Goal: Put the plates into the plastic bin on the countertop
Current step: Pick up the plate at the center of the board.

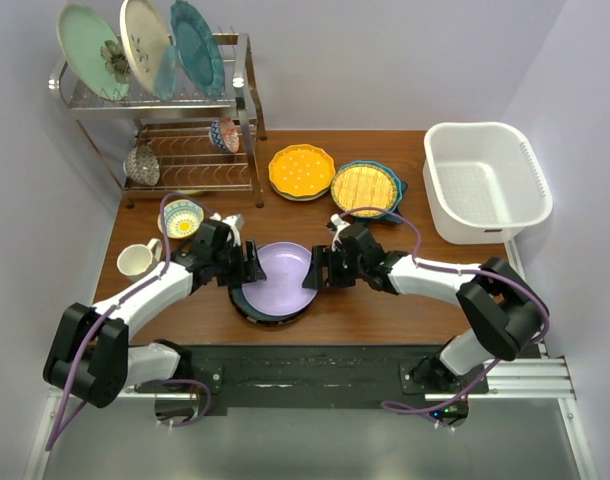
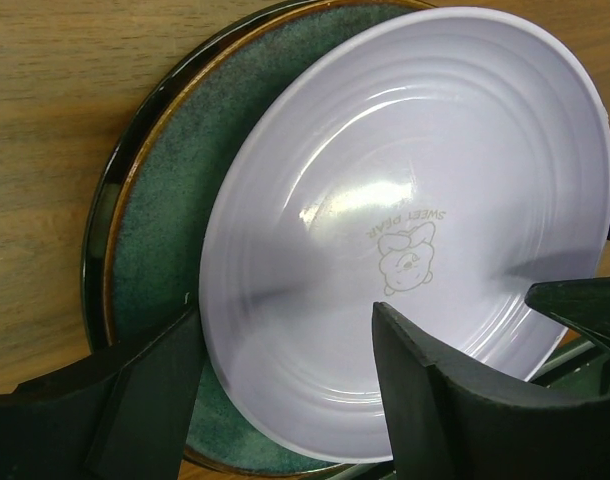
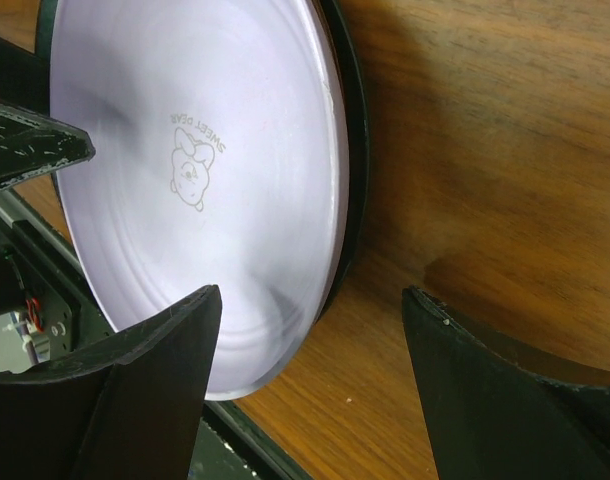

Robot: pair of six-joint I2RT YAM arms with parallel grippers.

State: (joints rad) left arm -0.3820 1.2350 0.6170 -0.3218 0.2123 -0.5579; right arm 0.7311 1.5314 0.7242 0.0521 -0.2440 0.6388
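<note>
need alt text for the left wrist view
A lilac plate with a faint bear print sits off-centre on a dark green-centred plate on a wooden table. The left gripper has its open fingers straddling the lilac plate's near rim.

Seen from above, the lilac plate covers most of the dark plate, leaving only a crescent from 6 to 9 o'clock. In the left wrist view, the fingers of the left claw hide parts of both plates' lower rims and run off the bottom edge. In the right wrist view, the right claw is cut off likewise. There the lilac plate passes the top edge. The blue plate is mostly hidden beneath the yellow gridded plate.
</note>
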